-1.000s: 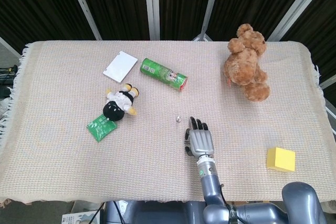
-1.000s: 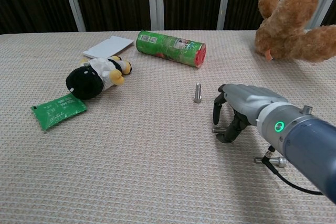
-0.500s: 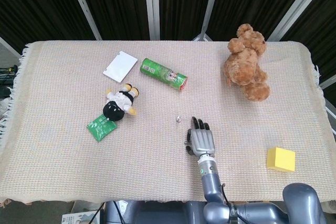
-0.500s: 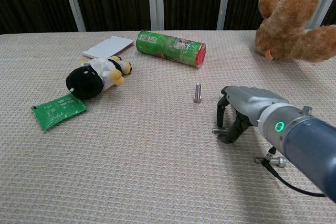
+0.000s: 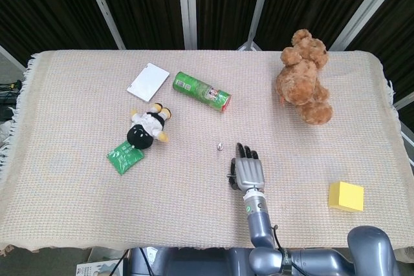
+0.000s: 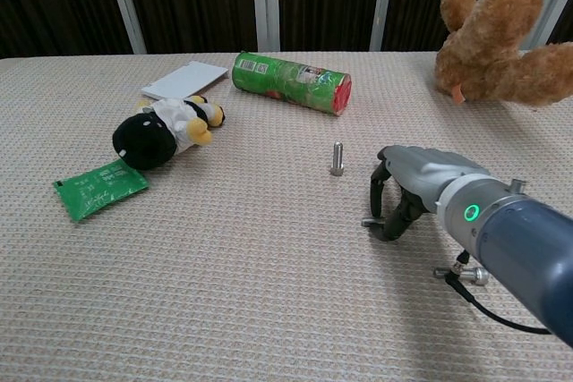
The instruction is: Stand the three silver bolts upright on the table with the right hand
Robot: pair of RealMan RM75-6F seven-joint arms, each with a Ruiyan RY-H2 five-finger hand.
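One silver bolt stands upright mid-table, seen from above as a small dot. A second bolt lies flat on the cloth, its end poking out to the left from under my right hand. The hand's fingers arch down and pinch this bolt against the table. In the head view the right hand lies palm-down just right of the upright bolt. A third bolt lies flat beside the wrist, nearer me. My left hand is in neither view.
A green can lies on its side behind the bolts. A black-and-white plush, a green packet and a white card are to the left. A brown teddy bear sits at the back right, a yellow block at the front right.
The right hand has shifted very slightly to the right and its fingers have curled closer around the lying bolt. The bolts have not moved.
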